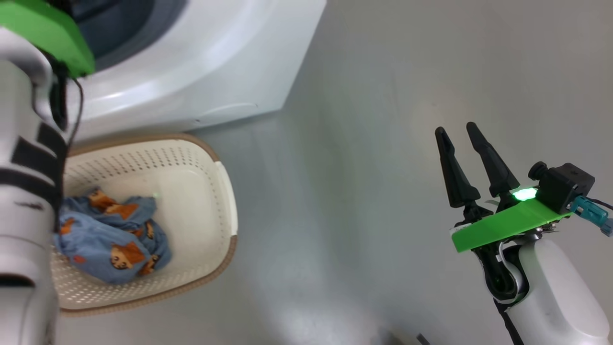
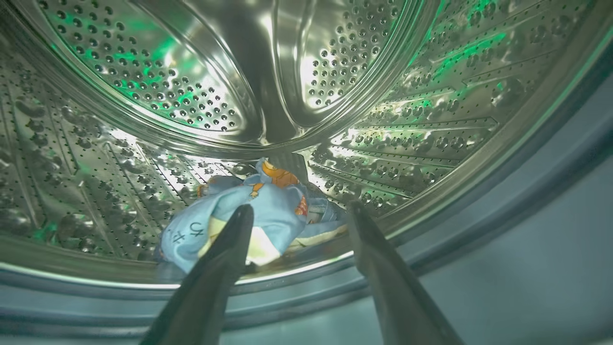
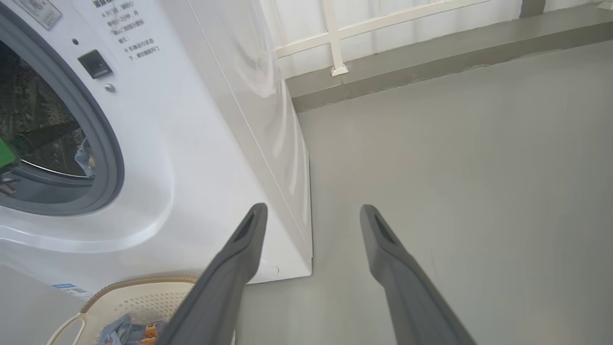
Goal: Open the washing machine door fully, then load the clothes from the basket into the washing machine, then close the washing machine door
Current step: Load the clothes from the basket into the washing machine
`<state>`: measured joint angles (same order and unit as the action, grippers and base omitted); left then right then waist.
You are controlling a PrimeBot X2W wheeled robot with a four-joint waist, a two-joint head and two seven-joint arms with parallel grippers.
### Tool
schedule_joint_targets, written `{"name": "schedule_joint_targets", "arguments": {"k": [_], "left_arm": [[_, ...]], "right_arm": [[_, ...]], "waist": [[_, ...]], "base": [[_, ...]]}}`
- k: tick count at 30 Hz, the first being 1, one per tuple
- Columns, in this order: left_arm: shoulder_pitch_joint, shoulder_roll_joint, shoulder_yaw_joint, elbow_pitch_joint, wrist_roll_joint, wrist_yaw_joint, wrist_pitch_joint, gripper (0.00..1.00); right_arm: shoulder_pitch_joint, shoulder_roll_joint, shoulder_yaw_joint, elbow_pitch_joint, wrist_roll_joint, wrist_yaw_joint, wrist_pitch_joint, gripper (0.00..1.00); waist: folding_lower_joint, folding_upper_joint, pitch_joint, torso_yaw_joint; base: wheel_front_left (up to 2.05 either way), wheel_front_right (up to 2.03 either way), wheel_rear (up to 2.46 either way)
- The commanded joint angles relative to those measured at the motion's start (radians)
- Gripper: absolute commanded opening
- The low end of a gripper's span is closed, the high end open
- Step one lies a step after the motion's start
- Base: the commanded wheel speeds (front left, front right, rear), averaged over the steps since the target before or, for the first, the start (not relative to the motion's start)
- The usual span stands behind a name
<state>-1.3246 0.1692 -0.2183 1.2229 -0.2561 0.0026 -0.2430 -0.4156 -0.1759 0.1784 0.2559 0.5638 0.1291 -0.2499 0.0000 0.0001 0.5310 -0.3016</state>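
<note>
- The left gripper (image 2: 300,207) is seen spread wide and empty at the mouth of the washing machine (image 1: 215,62).
- One blue garment (image 2: 268,215) is seen lying on the bottom of the drum (image 2: 143,72).
- The right gripper (image 1: 456,128) is held wide and empty above the floor (image 1: 383,143).
- More clothes (image 1: 112,239) are heaped by the left wall of the basket (image 1: 225,191).

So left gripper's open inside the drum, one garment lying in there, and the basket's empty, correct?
No, the basket isn't empty: the head view shows light blue printed clothes lying in it. The rest stands: the left gripper is open inside the drum, with one garment lying there.
</note>
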Motion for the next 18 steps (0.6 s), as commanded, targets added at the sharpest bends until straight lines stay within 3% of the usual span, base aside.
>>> {"name": "schedule_joint_targets", "arguments": {"k": [1, 18], "left_arm": [[0.014, 0.033, 0.012, -0.031, -0.007, -0.004, -0.012, 1.00], [0.400, 0.019, 0.069, -0.376, -0.044, -0.009, -0.019, 1.00]], "right_arm": [[0.021, -0.014, 0.015, -0.015, -0.008, 0.002, -0.012, 1.00], [0.073, -0.053, 0.017, 0.004, -0.018, 0.002, -0.012, 1.00]], "waist": [[0.0000, -0.0001, -0.045, 0.035], [0.0000, -0.0001, -0.227, 0.118]], "base": [[0.00, 0.00, 0.00], [0.00, 0.00, 0.00]]}}
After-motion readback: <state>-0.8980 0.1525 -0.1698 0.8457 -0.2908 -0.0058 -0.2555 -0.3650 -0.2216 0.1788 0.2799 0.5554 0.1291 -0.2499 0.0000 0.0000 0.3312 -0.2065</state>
